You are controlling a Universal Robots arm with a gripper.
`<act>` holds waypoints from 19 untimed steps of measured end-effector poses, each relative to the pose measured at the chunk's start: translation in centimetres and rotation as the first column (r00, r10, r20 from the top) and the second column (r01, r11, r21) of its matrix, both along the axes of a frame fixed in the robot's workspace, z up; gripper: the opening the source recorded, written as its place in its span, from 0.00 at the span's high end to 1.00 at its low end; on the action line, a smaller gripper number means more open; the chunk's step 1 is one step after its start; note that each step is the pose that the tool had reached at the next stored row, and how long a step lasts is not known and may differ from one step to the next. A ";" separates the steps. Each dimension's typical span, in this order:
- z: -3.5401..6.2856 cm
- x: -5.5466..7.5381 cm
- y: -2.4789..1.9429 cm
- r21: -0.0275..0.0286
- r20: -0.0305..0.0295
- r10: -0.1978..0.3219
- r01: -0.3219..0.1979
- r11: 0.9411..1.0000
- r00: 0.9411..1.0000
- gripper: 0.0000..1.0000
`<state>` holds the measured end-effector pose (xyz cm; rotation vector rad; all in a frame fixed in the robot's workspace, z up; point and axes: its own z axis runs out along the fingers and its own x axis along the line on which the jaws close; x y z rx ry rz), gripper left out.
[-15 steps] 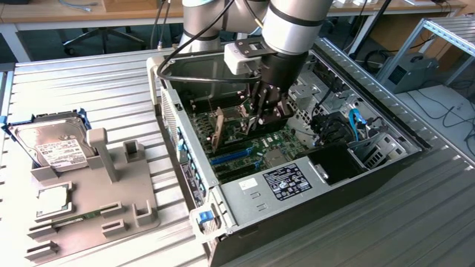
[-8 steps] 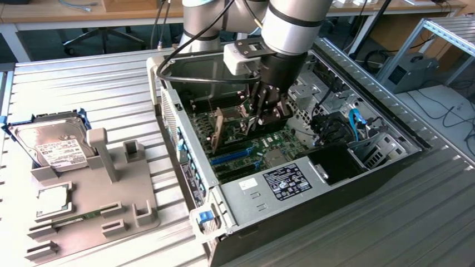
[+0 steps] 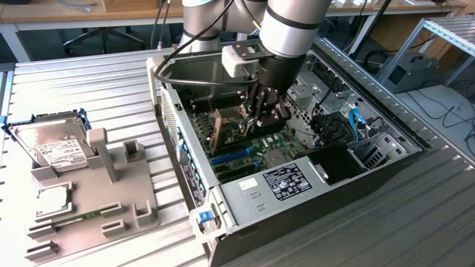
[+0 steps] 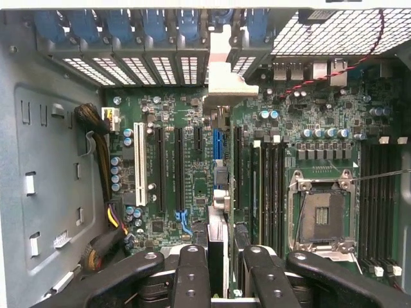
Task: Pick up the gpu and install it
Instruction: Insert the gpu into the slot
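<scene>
gpu (image 4: 220, 199) likely light, stiff and thin, fragile at fan and contact edge, so best pinched on the flat board faces; it stands edge-on inside the open pc case (image 3: 319, 194), over the motherboard (image 4: 186, 167) slots, silver bracket (image 4: 225, 77) toward the rear grilles, at 2 o'clock from the grey parts holder (image 3: 97, 189) in the exterior view, seated or not can't tell. gripper (image 4: 225, 251) clamped on the card, fingers (image 4: 191, 276) one each side. arm (image 3: 293, 22) reaches in from 12 o'clock, wrist pointing down into the case.
</scene>
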<state>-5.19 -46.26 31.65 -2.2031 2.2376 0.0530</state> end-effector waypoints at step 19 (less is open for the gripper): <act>-1.42 -0.8 -0.14 0.000 0.000 0.000 0.000 1.000 1.000 0.74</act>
